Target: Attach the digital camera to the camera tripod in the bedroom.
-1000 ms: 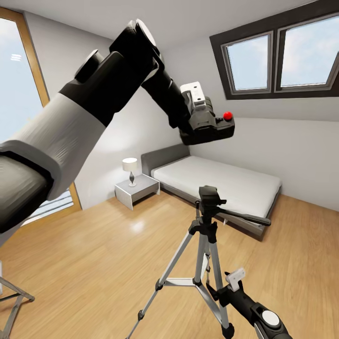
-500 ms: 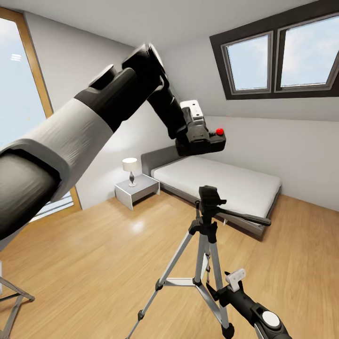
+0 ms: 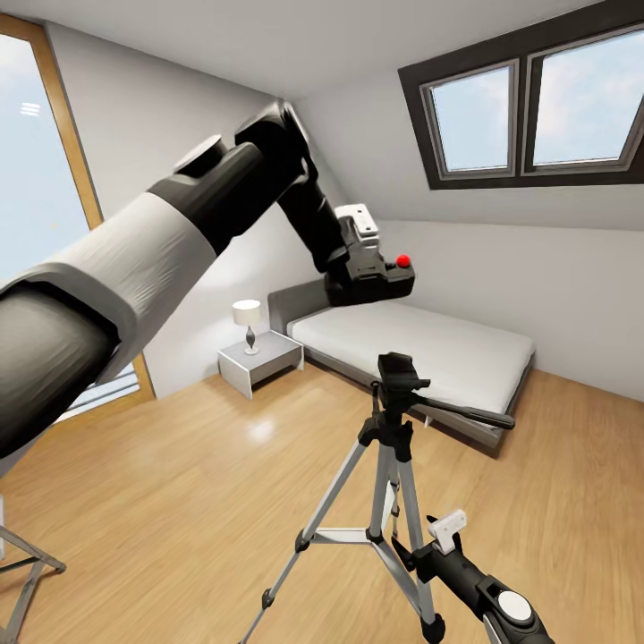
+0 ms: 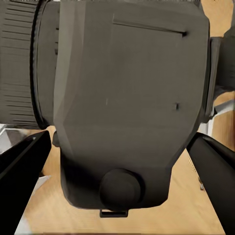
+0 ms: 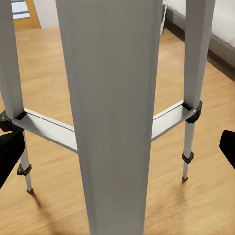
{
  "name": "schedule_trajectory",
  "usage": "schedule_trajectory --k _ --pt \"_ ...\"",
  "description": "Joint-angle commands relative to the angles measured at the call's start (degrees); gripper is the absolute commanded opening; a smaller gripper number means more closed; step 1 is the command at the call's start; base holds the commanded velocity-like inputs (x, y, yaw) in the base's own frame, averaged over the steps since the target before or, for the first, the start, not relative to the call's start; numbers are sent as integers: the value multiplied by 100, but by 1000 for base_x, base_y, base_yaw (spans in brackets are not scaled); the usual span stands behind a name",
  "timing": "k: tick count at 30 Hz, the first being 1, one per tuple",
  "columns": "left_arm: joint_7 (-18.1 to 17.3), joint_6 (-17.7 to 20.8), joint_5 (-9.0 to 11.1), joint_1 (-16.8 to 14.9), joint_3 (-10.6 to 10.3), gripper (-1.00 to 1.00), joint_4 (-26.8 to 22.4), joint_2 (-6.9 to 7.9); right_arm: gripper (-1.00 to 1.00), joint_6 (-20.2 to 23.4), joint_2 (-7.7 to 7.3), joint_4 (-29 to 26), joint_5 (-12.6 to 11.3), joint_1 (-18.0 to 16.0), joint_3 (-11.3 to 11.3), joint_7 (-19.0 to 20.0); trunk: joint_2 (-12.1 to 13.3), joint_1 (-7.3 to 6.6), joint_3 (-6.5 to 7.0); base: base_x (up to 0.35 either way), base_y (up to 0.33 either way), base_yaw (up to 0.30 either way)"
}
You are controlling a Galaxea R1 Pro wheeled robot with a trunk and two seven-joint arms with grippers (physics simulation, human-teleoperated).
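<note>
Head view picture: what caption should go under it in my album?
Left gripper holds the digital camera high above the camera tripod in the bedroom.

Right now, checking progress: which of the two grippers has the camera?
The left gripper, raised above the camera tripod, grips the digital camera; the right gripper hangs low by its legs.

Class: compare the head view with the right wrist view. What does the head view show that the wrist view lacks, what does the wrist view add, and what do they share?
Head view alone: the left gripper holding the camera above the tripod and its pan head, plus the lamp and skylights. Right wrist view alone: a close look at the tripod's leg braces and feet, with the right gripper's dark finger tips either side of a leg. Shared: tripod legs, wood floor and bed.
</note>
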Motion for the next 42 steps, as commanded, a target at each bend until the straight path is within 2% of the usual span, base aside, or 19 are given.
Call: schedule_trajectory --k 1,13,14,19,24,32,37,39,42 --pt "-53 103 -51 -3 -3 -100 14 -2 100 -27 -4 2 31 -2 5 3 -6 2 -4 0 0 0" --pt "-89 400 -44 5 -82 -100 73 -2 100 -27 3 2 28 -2 5 3 -6 2 -4 0 0 0" --pt "-89 433 -43 5 -83 -100 69 -2 -100 -27 4 2 28 -2 5 3 -6 2 -4 0 0 0" --pt "-95 796 -35 5 -87 -100 16 -2 -100 -31 5 2 28 -2 5 2 -6 2 -4 0 0 0" --pt "-111 1195 -24 6 -88 -100 -390 -2 -100 -58 5 2 28 -2 5 3 -6 2 -4 0 0 0" --pt "-121 1325 -14 6 -109 -100 -530 -2 -100 -524 5 2 28 -2 40 3 -6 2 -4 0 0 0" --pt "-298 1332 -8 15 -133 -100 -199 -2 -100 -560 10 2 28 -2 50 3 -6 2 -4 0 0 0" --pt "-549 1330 -7 28 -313 -100 10 -2 -100 -562 13 2 28 -2 51 3 -6 2 -4 0 0 0" --pt "-598 1329 -7 36 -545 -100 57 -2 -100 -563 14 2 28 -2 54 3 -6 2 -4 0 0 0"
